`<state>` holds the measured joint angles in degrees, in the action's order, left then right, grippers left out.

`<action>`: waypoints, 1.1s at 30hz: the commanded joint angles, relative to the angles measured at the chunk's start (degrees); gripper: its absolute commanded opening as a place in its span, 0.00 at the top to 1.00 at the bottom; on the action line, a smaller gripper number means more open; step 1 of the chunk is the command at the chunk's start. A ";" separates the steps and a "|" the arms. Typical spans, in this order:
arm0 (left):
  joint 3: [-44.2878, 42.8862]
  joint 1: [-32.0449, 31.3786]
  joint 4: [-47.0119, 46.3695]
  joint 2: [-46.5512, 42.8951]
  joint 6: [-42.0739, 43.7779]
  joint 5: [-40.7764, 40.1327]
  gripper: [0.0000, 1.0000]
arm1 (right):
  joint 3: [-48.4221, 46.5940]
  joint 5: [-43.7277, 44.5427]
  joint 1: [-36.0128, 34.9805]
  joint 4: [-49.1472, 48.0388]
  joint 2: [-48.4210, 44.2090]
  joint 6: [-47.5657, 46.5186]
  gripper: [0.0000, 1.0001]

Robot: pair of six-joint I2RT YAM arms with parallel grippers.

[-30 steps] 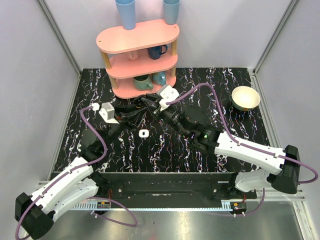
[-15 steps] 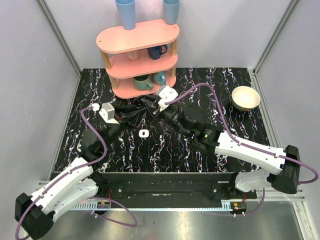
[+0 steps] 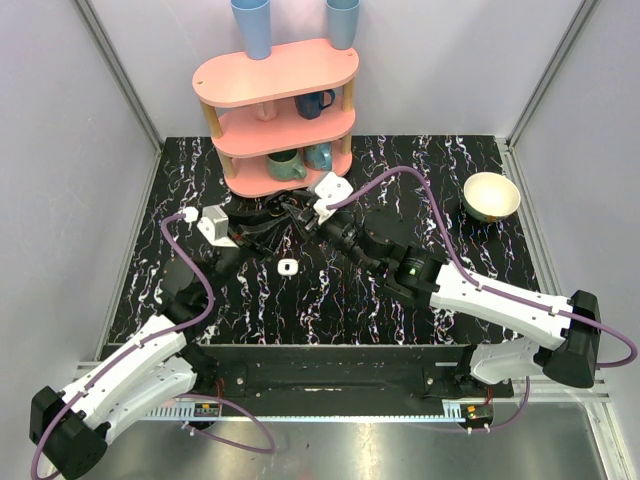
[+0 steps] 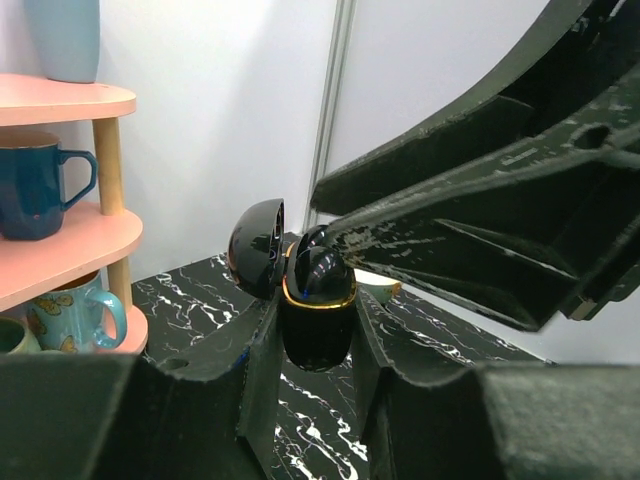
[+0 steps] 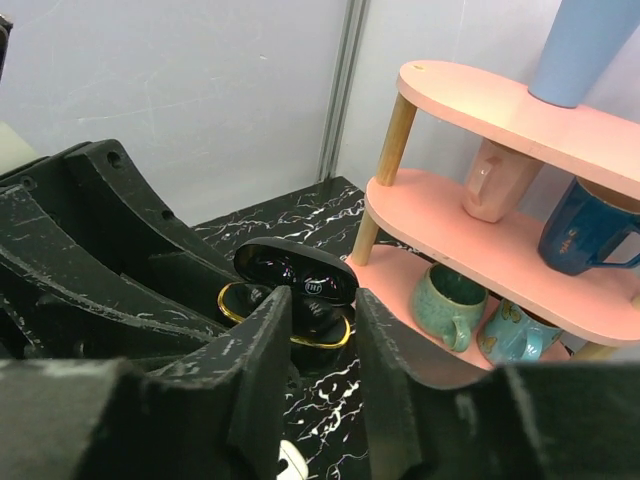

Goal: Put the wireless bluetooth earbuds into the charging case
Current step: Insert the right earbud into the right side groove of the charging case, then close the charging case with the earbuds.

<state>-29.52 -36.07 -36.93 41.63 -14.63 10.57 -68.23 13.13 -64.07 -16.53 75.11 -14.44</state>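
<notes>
Gripping charging case [image 4: 315, 320] near shelf [image 3: 262, 186] edge

Pink shelf [image 3: 275, 75] holds mugs [image 3: 314, 103]; bowl [image 3: 491, 196] sits well apart.

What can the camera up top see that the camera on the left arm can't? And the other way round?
Only the top view shows the whole yellow bowl, a small white square lying on the marbled table, and the whole left arm and right arm.

Only the left wrist view shows the black charging case up close. Its lid is open, its rim is gold, and the left jaws grip it. From above, it is hidden where the arms meet.

Both show the pink shelf, its dark blue mug and the table.
</notes>
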 commanded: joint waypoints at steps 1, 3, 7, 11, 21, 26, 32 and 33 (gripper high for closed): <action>-0.89 -0.14 -4.82 -0.40 0.04 -0.72 1.00 | -1.91 -0.30 -0.35 1.07 -0.49 1.17 0.50; -0.81 -0.14 -4.82 -0.49 0.04 -0.81 1.00 | -1.21 0.23 -0.35 -0.68 -0.84 1.34 0.48; -0.54 -0.14 -4.56 -0.85 0.13 -1.08 1.00 | -1.12 0.94 -0.35 -2.01 -1.37 1.43 0.44; -0.37 -0.14 -4.29 -1.02 0.31 -1.16 1.00 | -1.03 1.29 -0.35 -3.59 -1.72 1.87 0.40; -0.37 -0.14 -3.77 -1.55 1.10 -1.87 1.00 | 3.10 0.94 -0.35 -7.37 -7.87 1.87 0.40; -0.01 -0.14 -4.21 -1.28 1.54 -2.48 1.00 | 4.06 3.21 -0.35 -7.81 -9.90 2.13 0.41; 0.42 -0.22 -4.20 -2.16 3.56 -1.34 1.00 | 3.19 16.30 -0.35 -8.25 -8.23 2.39 0.34; 0.60 -0.14 -4.21 -2.34 3.73 -1.51 1.00 | 2.93 17.88 -0.35 -8.16 -7.97 2.48 0.33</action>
<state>-29.39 -36.03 -37.23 40.82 -12.82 8.78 -64.42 20.38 -64.14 -22.48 66.26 -12.56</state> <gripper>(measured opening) 0.332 0.645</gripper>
